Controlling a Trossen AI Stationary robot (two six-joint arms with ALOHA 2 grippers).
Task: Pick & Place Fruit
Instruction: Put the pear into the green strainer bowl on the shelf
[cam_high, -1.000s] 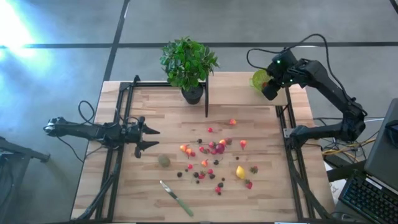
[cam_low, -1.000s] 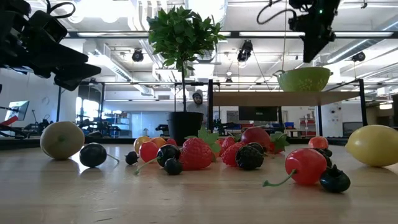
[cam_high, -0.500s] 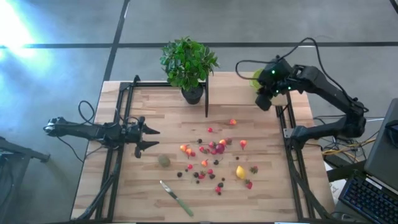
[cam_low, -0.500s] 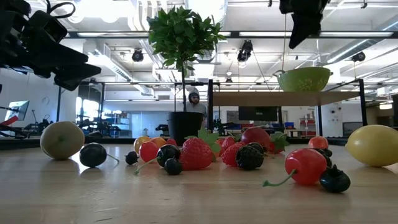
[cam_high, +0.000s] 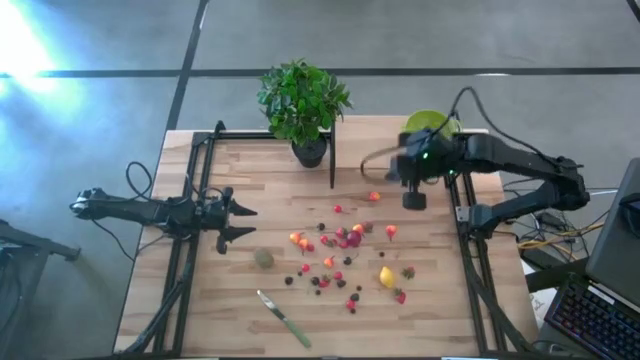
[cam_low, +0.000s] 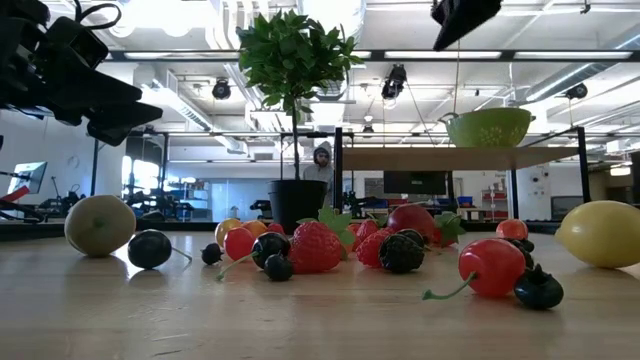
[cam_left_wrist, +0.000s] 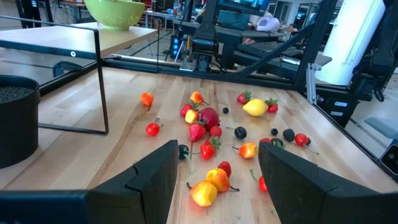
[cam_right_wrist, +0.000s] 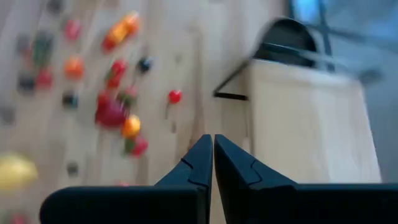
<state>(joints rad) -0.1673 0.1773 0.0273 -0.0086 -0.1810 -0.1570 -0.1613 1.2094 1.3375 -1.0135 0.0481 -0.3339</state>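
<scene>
Right gripper (cam_high: 414, 201) clenched, empty | fruit (cam_high: 341, 238) scattered below, toward table centre

grey concrete floor (cam_high: 100, 40), ceiling lights (cam_low: 222, 90)

Right wrist view: motion-blurred beyond the gripper. The fruit (cam_right_wrist: 112, 112) beyond the right gripper (cam_right_wrist: 208, 163) shows only as coloured smears; individual kinds cannot be told.

Low view: the right gripper is cut off by the upper frame edge; only a dark tip shows.

High view: the smallest dark berries (cam_high: 318, 283) are too small to identify. The bowl (cam_high: 428, 123) is partly covered by the right arm.
</scene>
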